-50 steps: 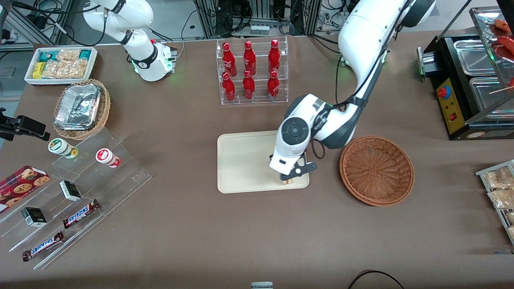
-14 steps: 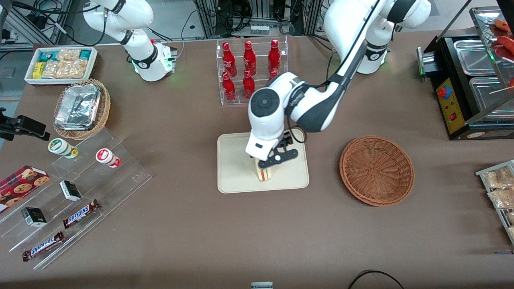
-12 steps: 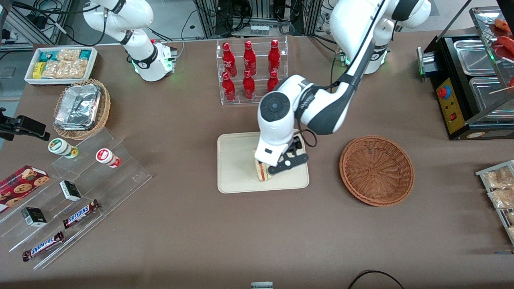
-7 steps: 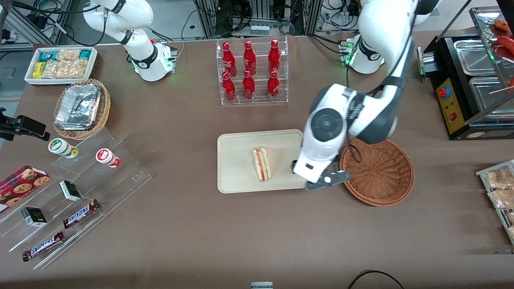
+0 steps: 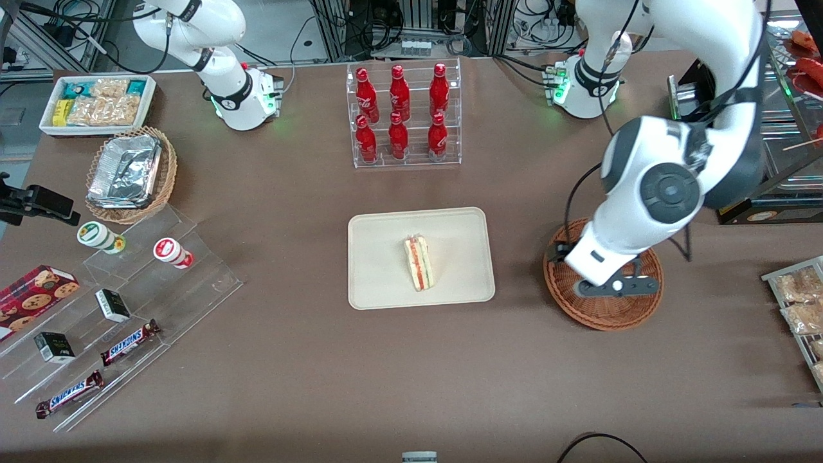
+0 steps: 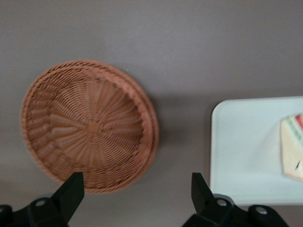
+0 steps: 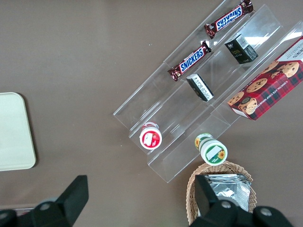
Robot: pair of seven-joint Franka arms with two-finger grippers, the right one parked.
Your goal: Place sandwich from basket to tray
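Observation:
The sandwich (image 5: 418,262), a pale wedge with red, orange and green layers, lies on the cream tray (image 5: 379,257) near its middle, with nothing touching it. The round reddish-brown basket (image 5: 604,316) sits beside the tray, toward the working arm's end of the table, and holds nothing. My gripper (image 5: 611,287) hangs above the basket, well clear of the sandwich. In the left wrist view the gripper (image 6: 136,194) is open with nothing between its black fingers (image 6: 71,193); below it are the basket (image 6: 87,125), a corner of the tray (image 6: 246,151) and the sandwich (image 6: 292,152).
A clear rack of red bottles (image 5: 404,116) stands farther from the front camera than the tray. Acrylic steps with snacks (image 5: 122,308), a tan basket of foil containers (image 5: 132,175) and a white bin (image 5: 98,103) lie toward the parked arm's end. A black food warmer (image 5: 746,128) stands past the basket.
The gripper let go of the sandwich on the tray, rose, and swung away sideways to above the basket. The sandwich has stayed where it was set down.

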